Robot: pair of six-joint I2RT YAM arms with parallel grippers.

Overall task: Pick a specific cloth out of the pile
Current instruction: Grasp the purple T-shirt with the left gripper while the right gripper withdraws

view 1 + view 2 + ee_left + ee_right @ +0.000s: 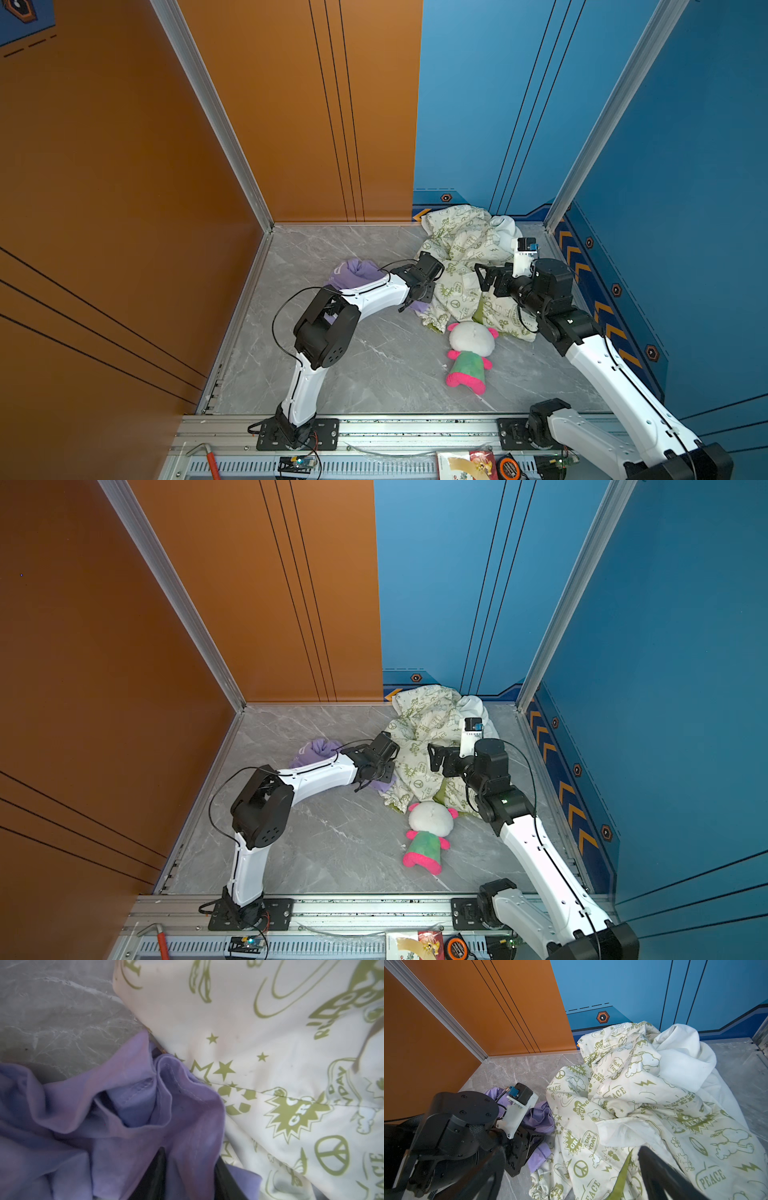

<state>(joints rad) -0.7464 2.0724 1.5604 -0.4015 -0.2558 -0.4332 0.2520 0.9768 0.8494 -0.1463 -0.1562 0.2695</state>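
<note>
1. The cloth [357, 270] [320, 748] is a crumpled lavender heap on the grey marble table [374, 374]. It lies just left of the pile [461, 249] [424, 725] and touches the pile's left edge. In both top views the left arm's white forearm crosses over it.
2. The left pincer [407, 305] [362, 784] is down at the near right end of the cloth. The left wrist view shows its two dark fingers [158, 1167] pressed against a raised fold of lavender fabric, which fills the narrow gap between them, so it grips the cloth.
3. The pile sits at the far right of the table, against the blue wall [478, 124]. It is mostly a cream sheet printed with green peace signs and words, with plain white fabric [685, 1057] bunched at its far right.
4. The right pincer [482, 278] [572, 1149] hangs over the near part of the pile and points left. Its jaws are spread wide with nothing held between them.
5. A pink-and-green plush toy [469, 353] [428, 833] lies on the table just near of the pile, its white head against the sheet's near edge.
</note>
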